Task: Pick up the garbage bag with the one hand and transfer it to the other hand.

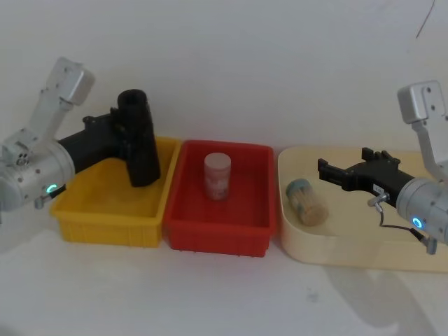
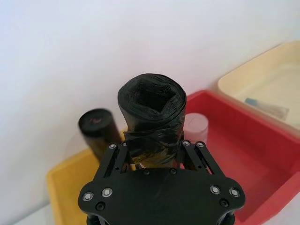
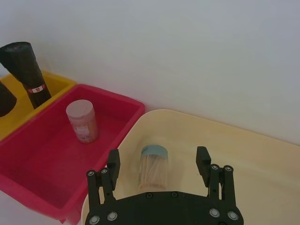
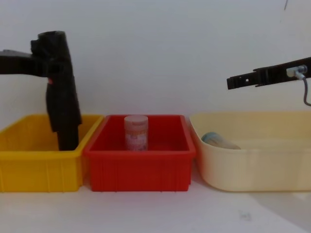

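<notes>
— Where do we have the garbage bag (image 2: pixel 150 112)?

— In our left pincer (image 2: pixel 154 150), on the arm with the green ring. Its fingers are closed on the roll's body, one on each side. The roll stands roughly upright, with its hollow top end above them. We hold it over the yellow bin (image 1: pixel 105 213) on our left, just beside the slimmer black roll (image 2: pixel 96 129) standing in that bin.

— Is its lower end clear of the bin?

— We cannot tell. In the chest view the two black rolls overlap.

— And our right pincer (image 3: pixel 158 157)?

— It is spread wide and has hold of nothing. It hovers level over the cream tray (image 1: pixel 336 248), above the teal-lidded jar (image 3: pixel 153 164). The red bin (image 1: pixel 217 234) lies between the two arms, so they are well apart.

— How do we expect the bag to handle?

— We judge it light, since it is tightly rolled plastic film. It looks firm as a whole, but the outer layers are creased and soft and will give under the fingers. The surface is glossy and probably slick, so it could slide lengthwise under a weak squeeze. We see nothing fragile about it.

— Where should we take hold?

— Across the body, on the free length clear of the left fingers. We should avoid the hollow end, which could crush, and any loose outer wrap, which might peel away. We would want the right pincer firmly closed before the left lets go.
</notes>
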{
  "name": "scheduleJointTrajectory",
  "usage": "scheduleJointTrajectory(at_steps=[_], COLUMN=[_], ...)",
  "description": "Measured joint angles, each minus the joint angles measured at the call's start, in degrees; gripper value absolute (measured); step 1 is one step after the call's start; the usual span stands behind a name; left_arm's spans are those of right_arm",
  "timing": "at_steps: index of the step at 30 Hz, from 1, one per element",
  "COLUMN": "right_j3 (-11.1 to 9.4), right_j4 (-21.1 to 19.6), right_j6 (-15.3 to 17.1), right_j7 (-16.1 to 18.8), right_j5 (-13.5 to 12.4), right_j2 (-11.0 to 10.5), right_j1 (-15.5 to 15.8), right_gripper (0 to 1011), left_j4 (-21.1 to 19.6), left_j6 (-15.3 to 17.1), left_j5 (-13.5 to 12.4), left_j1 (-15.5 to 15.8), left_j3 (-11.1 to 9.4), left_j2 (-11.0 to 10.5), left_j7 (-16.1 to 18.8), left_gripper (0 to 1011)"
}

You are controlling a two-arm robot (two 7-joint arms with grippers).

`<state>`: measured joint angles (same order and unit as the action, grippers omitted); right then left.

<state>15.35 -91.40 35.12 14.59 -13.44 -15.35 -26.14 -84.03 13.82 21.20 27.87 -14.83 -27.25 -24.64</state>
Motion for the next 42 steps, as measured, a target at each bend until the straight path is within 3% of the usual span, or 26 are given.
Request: scheduleJointTrajectory(at_steps=[11,29,42], right_j3=[0.0,0.0,0.0], right_j4=[0.0,0.0,0.0], right_j6=[0.0,0.0,0.0], right_j7=[0.0,0.0,0.0], right_j5=[0.0,0.0,0.01], right_j2=[0.0,0.0,0.01], right_j1=[0.0,0.0,0.0], right_gripper=[1000,1000,1000], left_j4=[5.25,19.48,30.34], left_j6=[-1.54,-7.06,-10.18], left_j5=[0.97,2.55,5.21], left_j1=[6.14,17.14,24.32], left_j3=[-3.33,-8.21,-11.3], left_j2=[2.83,10.26,15.77], left_j7=[-4.35,-11.34,-20.26], left_gripper=[404,404,404])
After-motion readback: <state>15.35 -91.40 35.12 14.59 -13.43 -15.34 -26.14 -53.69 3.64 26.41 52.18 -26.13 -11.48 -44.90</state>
